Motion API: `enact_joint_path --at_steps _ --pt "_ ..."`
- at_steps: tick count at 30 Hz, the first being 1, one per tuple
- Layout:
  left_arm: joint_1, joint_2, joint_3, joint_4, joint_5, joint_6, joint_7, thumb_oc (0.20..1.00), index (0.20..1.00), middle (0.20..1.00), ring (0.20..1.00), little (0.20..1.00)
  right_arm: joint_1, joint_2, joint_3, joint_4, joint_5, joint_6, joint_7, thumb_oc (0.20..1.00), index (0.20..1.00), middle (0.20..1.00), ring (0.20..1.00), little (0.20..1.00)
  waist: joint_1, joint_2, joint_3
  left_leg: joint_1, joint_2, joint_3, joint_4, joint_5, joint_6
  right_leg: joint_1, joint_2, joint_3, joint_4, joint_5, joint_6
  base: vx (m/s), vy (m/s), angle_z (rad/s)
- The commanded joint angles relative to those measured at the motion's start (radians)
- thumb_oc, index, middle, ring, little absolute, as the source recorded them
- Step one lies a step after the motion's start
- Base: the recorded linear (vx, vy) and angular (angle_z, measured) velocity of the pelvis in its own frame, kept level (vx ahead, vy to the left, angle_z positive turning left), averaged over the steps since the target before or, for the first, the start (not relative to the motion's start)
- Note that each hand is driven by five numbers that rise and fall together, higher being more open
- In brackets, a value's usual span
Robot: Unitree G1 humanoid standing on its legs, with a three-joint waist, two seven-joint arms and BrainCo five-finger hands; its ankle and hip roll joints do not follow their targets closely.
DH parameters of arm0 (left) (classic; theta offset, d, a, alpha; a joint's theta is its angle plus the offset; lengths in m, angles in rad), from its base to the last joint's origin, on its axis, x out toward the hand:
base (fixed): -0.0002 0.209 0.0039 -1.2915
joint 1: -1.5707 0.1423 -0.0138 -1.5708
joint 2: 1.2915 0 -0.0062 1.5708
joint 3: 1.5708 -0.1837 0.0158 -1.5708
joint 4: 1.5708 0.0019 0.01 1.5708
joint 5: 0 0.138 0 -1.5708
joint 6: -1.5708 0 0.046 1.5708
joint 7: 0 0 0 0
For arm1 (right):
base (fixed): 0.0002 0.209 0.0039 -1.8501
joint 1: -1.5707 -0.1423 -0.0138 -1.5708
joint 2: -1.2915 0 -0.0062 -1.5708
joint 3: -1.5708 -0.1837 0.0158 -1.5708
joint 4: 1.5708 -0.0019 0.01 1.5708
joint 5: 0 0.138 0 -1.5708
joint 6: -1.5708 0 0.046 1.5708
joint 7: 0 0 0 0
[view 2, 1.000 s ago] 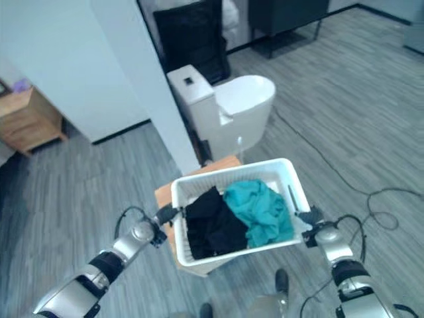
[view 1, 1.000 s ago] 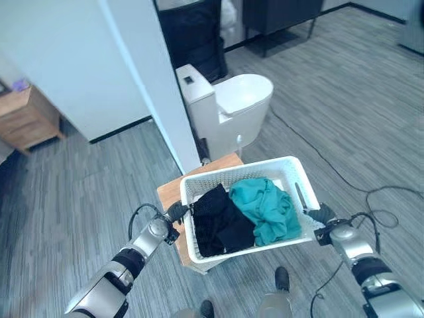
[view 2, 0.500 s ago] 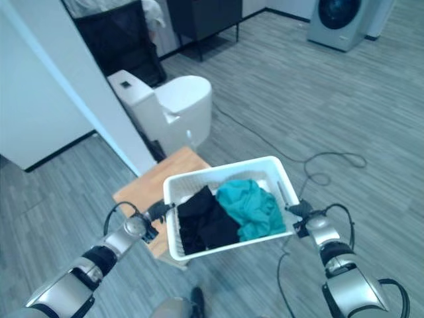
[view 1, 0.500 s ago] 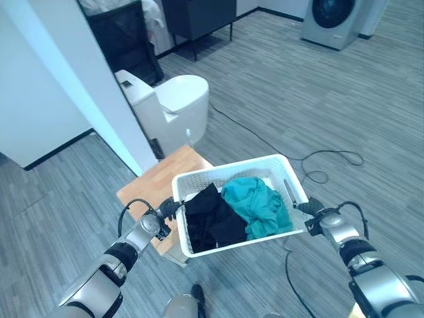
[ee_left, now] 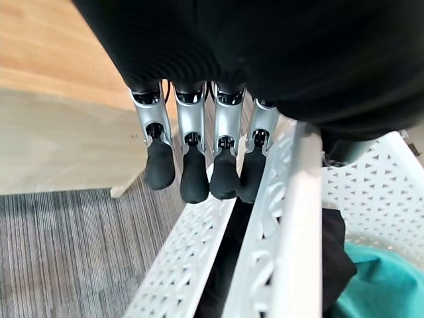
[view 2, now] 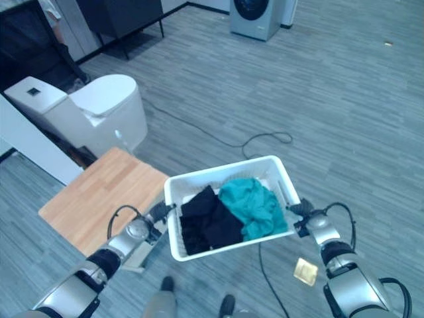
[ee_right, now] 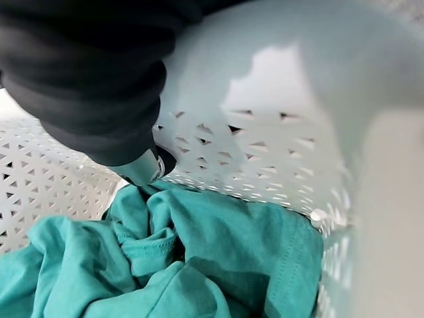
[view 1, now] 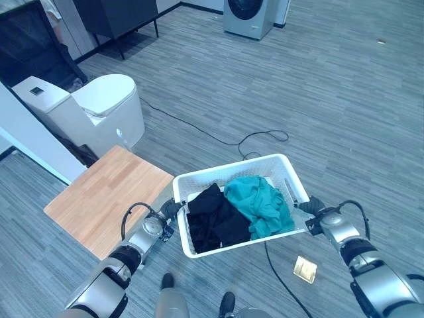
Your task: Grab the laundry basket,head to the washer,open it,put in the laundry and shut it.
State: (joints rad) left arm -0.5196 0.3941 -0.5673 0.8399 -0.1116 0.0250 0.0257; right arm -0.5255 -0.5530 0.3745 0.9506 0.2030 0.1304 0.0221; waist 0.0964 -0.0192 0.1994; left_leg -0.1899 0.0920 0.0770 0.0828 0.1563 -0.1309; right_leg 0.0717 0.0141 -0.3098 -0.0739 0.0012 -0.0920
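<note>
The robot is carrying a white laundry basket (view 1: pixel 199 182) off the floor between its 2 hands, with a black garment (view 1: pixel 215 218) lying in the half toward its left and a teal garment (view 1: pixel 260 204) in the other half. The eye views are taking in the wider room: the washer (view 1: pixel 248 14) standing far ahead at the top edge, a white toilet (view 1: pixel 93 109) to the left, a wooden table (view 1: pixel 106 195) just beside the basket, and a small tan square (view 1: pixel 305 268) lying on the grey floor (view 1: pixel 344 99). The left wrist view is showing what those cannot: the left hand (view 1: pixel 169 211) is curling its dark-tipped fingers (ee_left: pixel 192 175) down the outside of the basket's left rim, gripping it. The right wrist view is looking inside the basket at the teal cloth, a fingertip (ee_right: pixel 149 165) pressing the perforated wall, while the right hand (view 1: pixel 317 212) is sitting at the right rim, gripping it.
</note>
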Motion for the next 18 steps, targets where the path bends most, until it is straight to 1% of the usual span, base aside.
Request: enact_joint_path --at_steps 1,2,5,7,9,10,11,14,16,17,18 --pt "-0.130 0.045 0.023 0.028 -0.027 -0.042 0.043 0.200 0.200 0.200 0.200 0.200 -0.053 -0.113 -0.096 -0.082 0.096 -0.078 -0.032 0.200 0.200 0.200 0.200 0.200 0.028 0.036 -0.017 -0.040 0.021 -0.038 0.007 -0.002 0.043 0.040 -0.079 0.045 0.040 -0.082 0.158 -0.01 -0.039 0.01" --pt "-0.134 0.046 0.024 0.017 -0.021 -0.041 0.044 0.200 0.200 0.200 0.200 0.200 -0.047 -0.118 -0.099 -0.096 0.094 -0.077 -0.030 0.200 0.200 0.200 0.200 0.200 0.021 0.037 -0.015 -0.039 0.023 -0.039 0.010 0.003 0.042 0.041 -0.078 0.043 0.042 -0.085 0.153 -0.01 -0.039 0.06" --pt "-0.140 0.042 0.016 0.019 -0.015 -0.042 0.048 0.200 0.200 0.200 0.200 0.200 -0.049 -0.122 -0.103 -0.099 0.096 -0.080 -0.037 0.200 0.200 0.200 0.200 0.200 0.021 0.041 -0.017 -0.027 0.016 -0.057 0.004 0.003 0.038 0.049 -0.078 0.039 0.036 -0.081 0.153 0.06 -0.034 0.12" --pt "-0.144 0.038 0.016 0.024 -0.015 -0.042 0.054 0.200 0.200 0.200 0.200 0.200 -0.044 -0.122 -0.106 -0.104 0.096 -0.078 -0.038 0.200 0.200 0.200 0.200 0.200 0.017 0.042 -0.018 -0.021 0.021 -0.061 0.004 0.011 0.036 0.052 -0.075 0.043 0.026 -0.077 0.152 0.05 -0.048 -0.03" --pt "-0.151 0.035 0.013 0.032 -0.014 -0.041 0.056 0.200 0.200 0.200 0.200 0.200 -0.040 -0.125 -0.108 -0.112 0.092 -0.079 -0.039 0.200 0.200 0.200 0.200 0.200 0.013 0.045 -0.018 -0.010 0.030 -0.068 -0.007 0.020 0.032 0.055 -0.070 0.045 0.023 -0.078 0.149 0.04 -0.055 -0.03" --pt "-0.153 0.032 0.010 0.040 -0.014 -0.041 0.053 0.200 0.200 0.200 0.200 0.200 -0.036 -0.126 -0.109 -0.115 0.091 -0.080 -0.039 0.200 0.200 0.200 0.200 0.200 0.009 0.048 -0.019 -0.002 0.040 -0.066 -0.014 0.027 0.028 0.060 -0.063 0.045 0.018 -0.079 0.148 0.06 -0.097 -0.02" --pt "-0.158 0.030 0.006 0.043 -0.015 -0.041 0.050 0.200 0.200 0.200 0.200 0.200 -0.032 -0.131 -0.113 -0.122 0.091 -0.082 -0.040 0.200 0.200 0.200 0.200 0.200 0.003 0.047 -0.017 0.001 0.060 -0.062 -0.012 0.035 0.024 0.068 -0.051 0.049 0.012 -0.081 0.144 0.04 -0.077 -0.01" --pt "-0.159 0.029 0.005 0.043 -0.015 -0.040 0.048 0.200 0.200 0.200 0.200 0.200 -0.026 -0.135 -0.116 -0.129 0.090 -0.083 -0.041 0.200 0.200 0.200 0.200 0.200 -0.002 0.046 -0.012 -0.004 0.074 -0.060 0.005 0.038 0.021 0.074 -0.044 0.053 0.010 -0.081 0.139 0.02 -0.047 -0.01" --pt "-0.159 0.026 0.010 0.032 -0.015 -0.037 0.042 0.200 0.200 0.200 0.200 0.200 -0.016 -0.136 -0.124 -0.156 0.089 -0.085 -0.039 0.200 0.200 0.200 0.200 0.200 -0.009 0.038 0.000 -0.022 0.088 -0.052 0.072 0.043 0.021 0.087 -0.032 0.061 0.004 -0.083 0.131 0.04 -0.114 -0.02" --pt "-0.162 0.027 0.008 0.024 -0.014 -0.033 0.039 0.200 0.200 0.200 0.200 0.200 -0.013 -0.139 -0.126 -0.173 0.091 -0.085 -0.040 0.200 0.200 0.200 0.200 0.200 -0.009 0.029 0.011 -0.048 0.071 -0.052 0.159 0.030 0.028 0.096 -0.030 0.064 -0.001 -0.081 0.124 0.07 -0.142 0.04" --pt "-0.163 0.027 0.008 0.022 -0.013 -0.033 0.040 0.200 0.200 0.200 0.200 0.200 -0.010 -0.142 -0.130 -0.180 0.093 -0.085 -0.042 0.200 0.200 0.200 0.200 0.200 -0.009 0.026 0.013 -0.065 0.062 -0.039 0.187 0.015 0.033 0.098 -0.031 0.056 -0.004 -0.081 0.123 0.09 -0.104 0.07"
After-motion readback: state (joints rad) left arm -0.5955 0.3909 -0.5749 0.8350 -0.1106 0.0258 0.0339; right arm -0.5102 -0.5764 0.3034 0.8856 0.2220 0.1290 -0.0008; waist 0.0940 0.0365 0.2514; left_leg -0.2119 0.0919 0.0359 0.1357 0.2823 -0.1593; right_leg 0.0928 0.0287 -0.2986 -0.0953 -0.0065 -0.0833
